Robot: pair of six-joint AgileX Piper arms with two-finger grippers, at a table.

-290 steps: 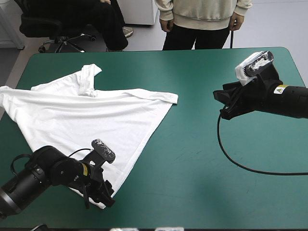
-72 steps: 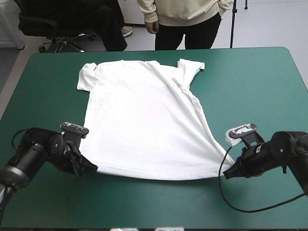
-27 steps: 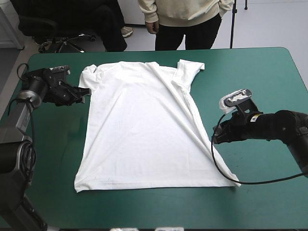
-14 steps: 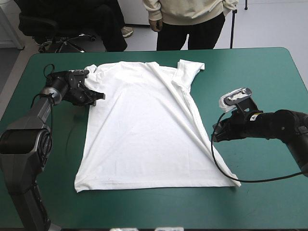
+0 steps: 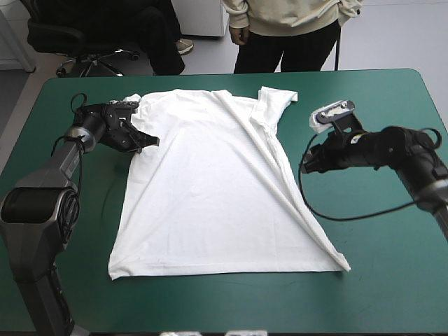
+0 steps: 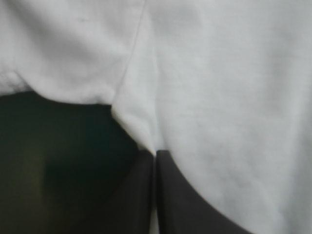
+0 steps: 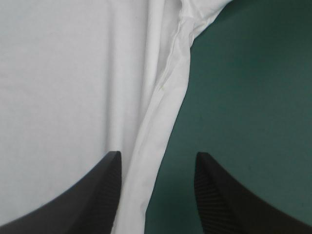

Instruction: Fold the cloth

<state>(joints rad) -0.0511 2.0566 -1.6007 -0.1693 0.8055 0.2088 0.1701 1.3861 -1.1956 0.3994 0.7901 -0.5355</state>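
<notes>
T-shirt (image 5: 210, 196): spread flat on the teal-green surface (image 5: 378, 280), collar toward the far edge and hem toward the near one, laid out for a lengthwise fold.
Left claw (image 5: 145, 141): pressed together on a pinch of the T-shirt at the seam under the sleeve (image 5: 131, 99), probably to carry that side inward.
Right claw (image 5: 306, 162): spread and gripping nothing. The long ridge (image 7: 163, 92) along the shirt's other side runs ahead between its fingers, likely so it can line up a matching hold.
</notes>
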